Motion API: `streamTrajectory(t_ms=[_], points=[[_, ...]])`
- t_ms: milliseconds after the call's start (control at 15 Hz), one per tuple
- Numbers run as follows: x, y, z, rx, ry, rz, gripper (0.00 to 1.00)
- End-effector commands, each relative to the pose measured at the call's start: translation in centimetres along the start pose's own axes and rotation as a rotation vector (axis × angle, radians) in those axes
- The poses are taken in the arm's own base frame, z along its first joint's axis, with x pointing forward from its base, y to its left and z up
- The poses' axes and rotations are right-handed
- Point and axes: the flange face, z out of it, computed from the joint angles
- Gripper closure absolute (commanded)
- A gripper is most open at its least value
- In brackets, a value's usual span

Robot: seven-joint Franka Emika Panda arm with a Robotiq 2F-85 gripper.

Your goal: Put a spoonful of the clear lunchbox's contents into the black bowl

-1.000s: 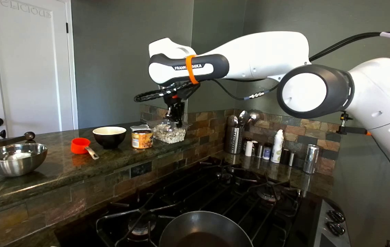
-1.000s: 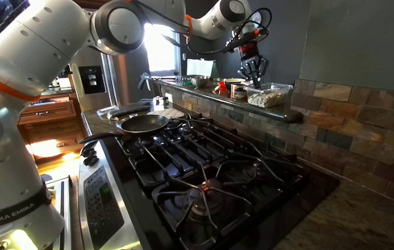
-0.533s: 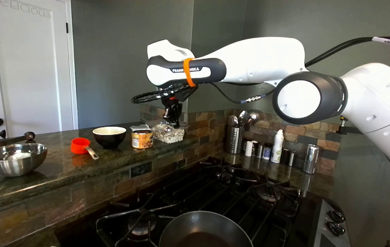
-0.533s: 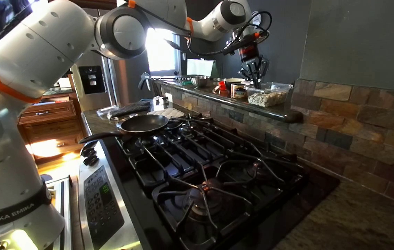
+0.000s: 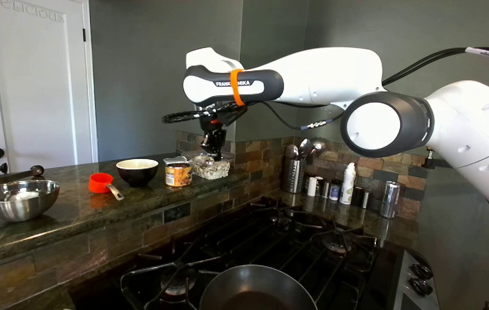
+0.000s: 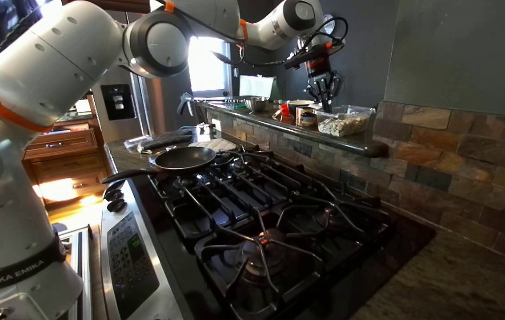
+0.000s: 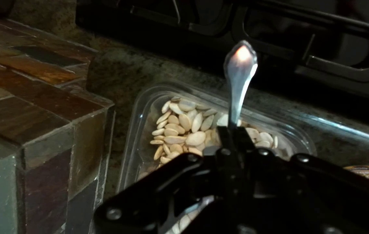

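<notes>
The clear lunchbox (image 6: 365,116) stands on the raised counter near the tiled corner; its rim shows in the wrist view (image 7: 132,138). Its contents, pale flat seeds (image 7: 184,125), also show through its wall in both exterior views (image 5: 213,173) (image 6: 340,127). My gripper (image 7: 233,130) is shut on the metal handle of a spoon (image 7: 240,76), over the lunchbox; it points down there in both exterior views (image 5: 215,156) (image 6: 327,108). The spoon's bowl end is hidden by the gripper, so I cannot tell its load. The black bowl (image 5: 137,175), whitish inside, stands past the can.
A can with an orange label (image 5: 178,173) stands between lunchbox and black bowl. A red measuring cup (image 5: 100,183) and a steel bowl (image 5: 17,201) stand farther along. A tiled wall corner (image 7: 54,143) is close to the lunchbox. The stove with a pan (image 6: 183,158) lies below.
My gripper dips, then rises slightly, and shifts a little toward the can. The lunchbox slides slightly the same way in an exterior view. The spoon stays held.
</notes>
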Motion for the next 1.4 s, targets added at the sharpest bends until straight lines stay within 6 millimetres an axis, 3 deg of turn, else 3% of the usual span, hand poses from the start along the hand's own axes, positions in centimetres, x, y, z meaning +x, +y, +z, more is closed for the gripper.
streamTrajectory(t_ms=[0, 600, 1333], points=[[0.3, 0.2, 0.2, 0.041, 0.023, 0.020, 0.98], [0.0, 1.1, -0.7, 0.085, 0.049, 0.125, 0.98], [0.1, 1.5, -4.0, 0.100, 0.141, 0.245, 0.98]])
